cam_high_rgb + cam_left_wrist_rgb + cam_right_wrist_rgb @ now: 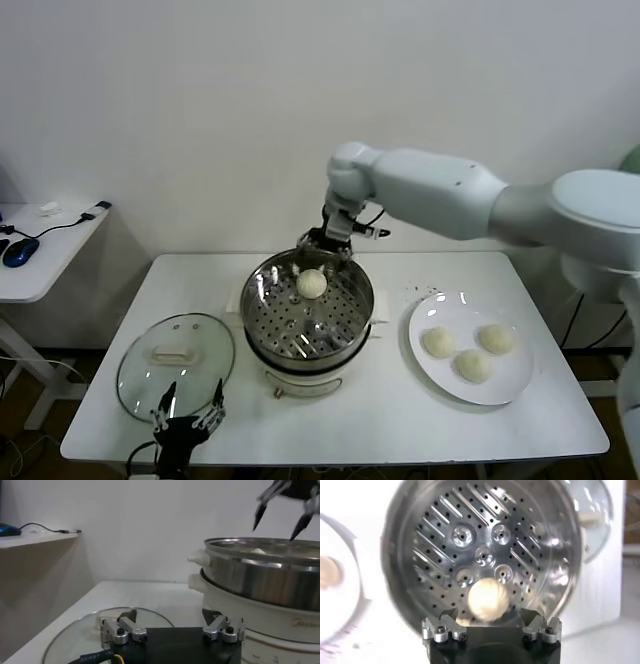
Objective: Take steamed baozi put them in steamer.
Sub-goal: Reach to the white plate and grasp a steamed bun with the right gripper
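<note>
One cream-white baozi [312,283] lies on the perforated tray at the far side of the steel steamer [368,300]. My right gripper [325,250] hangs open just above it, not touching it. In the right wrist view the baozi [489,599] sits on the tray [470,535] between and beyond the spread fingers of that gripper [490,615]. Three more baozi [473,366] lie on the white plate [500,392], right of the steamer. My left gripper [188,412] is open and empty at the table's front left edge, by the lid.
The round glass lid [175,360] with a white handle lies flat, left of the steamer; it also shows in the left wrist view [75,635]. A white side table [60,250] with a blue mouse stands at the far left. A white wall runs behind.
</note>
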Controlling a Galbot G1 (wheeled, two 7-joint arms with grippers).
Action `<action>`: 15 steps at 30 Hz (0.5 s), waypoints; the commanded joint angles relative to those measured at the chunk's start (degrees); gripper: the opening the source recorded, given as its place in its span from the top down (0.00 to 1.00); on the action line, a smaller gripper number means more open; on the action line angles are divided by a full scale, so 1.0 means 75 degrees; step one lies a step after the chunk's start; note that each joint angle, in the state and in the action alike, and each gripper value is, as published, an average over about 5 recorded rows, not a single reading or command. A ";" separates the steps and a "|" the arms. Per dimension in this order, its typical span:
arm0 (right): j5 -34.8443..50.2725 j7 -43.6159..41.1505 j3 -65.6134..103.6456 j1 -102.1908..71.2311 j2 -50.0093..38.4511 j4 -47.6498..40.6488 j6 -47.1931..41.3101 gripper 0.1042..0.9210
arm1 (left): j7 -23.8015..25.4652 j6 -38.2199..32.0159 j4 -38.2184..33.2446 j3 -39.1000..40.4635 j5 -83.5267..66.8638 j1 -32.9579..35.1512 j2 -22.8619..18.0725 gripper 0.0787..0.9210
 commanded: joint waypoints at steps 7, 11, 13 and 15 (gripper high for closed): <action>0.2823 0.1301 -0.3724 0.2027 -0.3917 0.3682 -0.5301 0.12 | 0.0000 0.0020 -0.0003 -0.0043 -0.0096 -0.0108 0.0032 0.12; 0.2804 0.1813 -0.3485 0.1045 -0.4212 0.3766 -0.5892 0.12 | 0.0011 0.0070 -0.0053 -0.0058 -0.0180 -0.0131 0.0030 0.12; 0.2682 0.1961 -0.3174 0.0524 -0.4249 0.3573 -0.6073 0.12 | 0.0017 0.0086 -0.0085 -0.0069 -0.0197 -0.0123 0.0028 0.12; 0.2472 0.2058 -0.2788 -0.0052 -0.4241 0.3239 -0.6192 0.12 | 0.0023 0.0099 -0.0104 -0.0083 -0.0203 -0.0113 0.0028 0.12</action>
